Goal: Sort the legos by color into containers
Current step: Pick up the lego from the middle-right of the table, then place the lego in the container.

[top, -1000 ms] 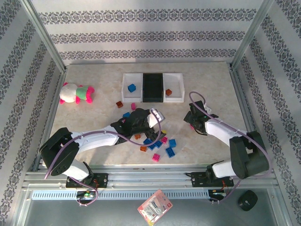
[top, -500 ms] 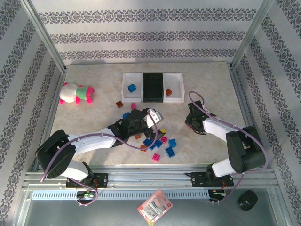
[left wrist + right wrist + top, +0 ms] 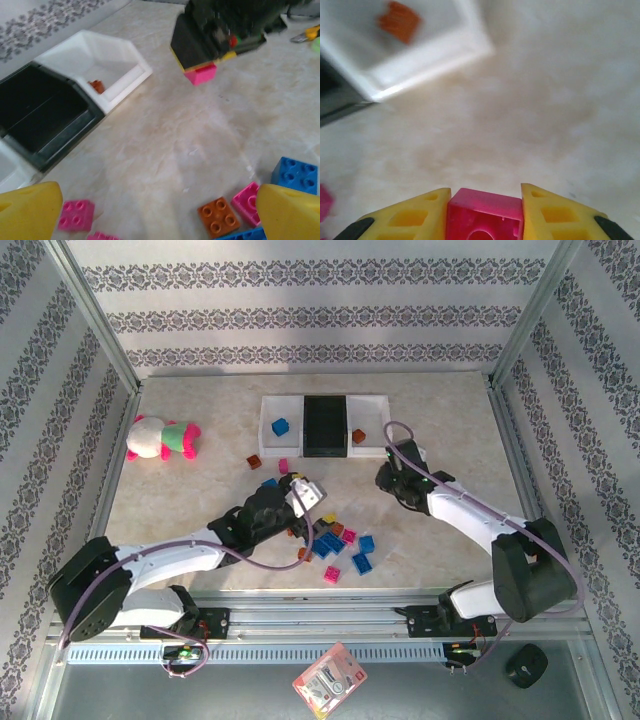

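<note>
Overhead view of a marble-patterned desk (image 3: 200, 490). Three trays sit in a row at the far middle: a white tray (image 3: 272, 445) holding one blue brick (image 3: 280, 426), a black tray (image 3: 325, 425), and a second white tray (image 3: 375, 430) holding one orange-brown brick (image 3: 358, 436). The right gripper (image 3: 388, 475), just near and right of the trays, pinches a magenta brick (image 3: 484, 217). The left gripper (image 3: 300, 495) hangs spread wide over the loose bricks (image 3: 340, 545) scattered near the middle. A plush toy (image 3: 160, 437) lies at the far left.
</note>
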Robot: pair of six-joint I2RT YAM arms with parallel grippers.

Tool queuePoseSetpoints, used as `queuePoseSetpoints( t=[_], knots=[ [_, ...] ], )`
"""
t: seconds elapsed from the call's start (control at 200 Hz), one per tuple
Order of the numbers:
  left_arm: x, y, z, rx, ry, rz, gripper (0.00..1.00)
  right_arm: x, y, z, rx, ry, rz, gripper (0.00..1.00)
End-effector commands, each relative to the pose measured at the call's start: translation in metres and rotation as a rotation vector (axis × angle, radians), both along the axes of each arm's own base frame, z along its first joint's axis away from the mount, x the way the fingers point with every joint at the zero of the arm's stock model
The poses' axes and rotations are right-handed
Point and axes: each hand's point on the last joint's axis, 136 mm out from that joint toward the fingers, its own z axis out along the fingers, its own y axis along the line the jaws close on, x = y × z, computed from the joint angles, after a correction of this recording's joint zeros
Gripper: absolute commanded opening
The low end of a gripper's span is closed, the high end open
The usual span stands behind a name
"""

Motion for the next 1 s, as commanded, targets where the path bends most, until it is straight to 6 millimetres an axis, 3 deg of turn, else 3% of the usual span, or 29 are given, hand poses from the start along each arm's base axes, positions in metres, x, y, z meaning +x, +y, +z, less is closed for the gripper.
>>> queuePoseSetpoints(
  t=[0.0,0.17,0.285,0.4,0.585,0.769,0.864,0.994],
  knots=[
    [0.008,0.024,0.016,-0.070,-0.027,0.112,0.99,0.029,0.029,0.034,-0.046,-0.117,0.111,0.32],
    [0.008,0.048,0.016,-0.093,-0.010,0.195,0.99,0.077,0.085,0.059,-0.065,-0.203,0.233,0.32],
    [0.005,0.057,0.015,-0.103,-0.013,0.223,0.99,0.109,0.118,0.056,-0.046,-0.195,0.287,0.33],
    [0.002,0.063,0.016,-0.112,-0.009,0.236,0.99,0.137,0.136,0.050,-0.051,-0.188,0.310,0.34],
    [0.003,0.072,0.014,-0.122,-0.016,0.279,0.99,0.172,0.143,0.029,-0.151,-0.181,0.321,0.34],
    [0.012,0.081,0.003,-0.132,-0.010,0.340,0.99,0.187,0.147,0.017,-0.187,-0.175,0.342,0.39],
    [0.015,0.082,0.003,-0.147,-0.008,0.352,0.99,0.189,0.149,0.030,-0.189,-0.202,0.355,0.45],
    [0.022,0.088,0.003,-0.159,0.019,0.393,0.99,0.184,0.143,0.059,-0.196,-0.253,0.352,0.63]
  ],
)
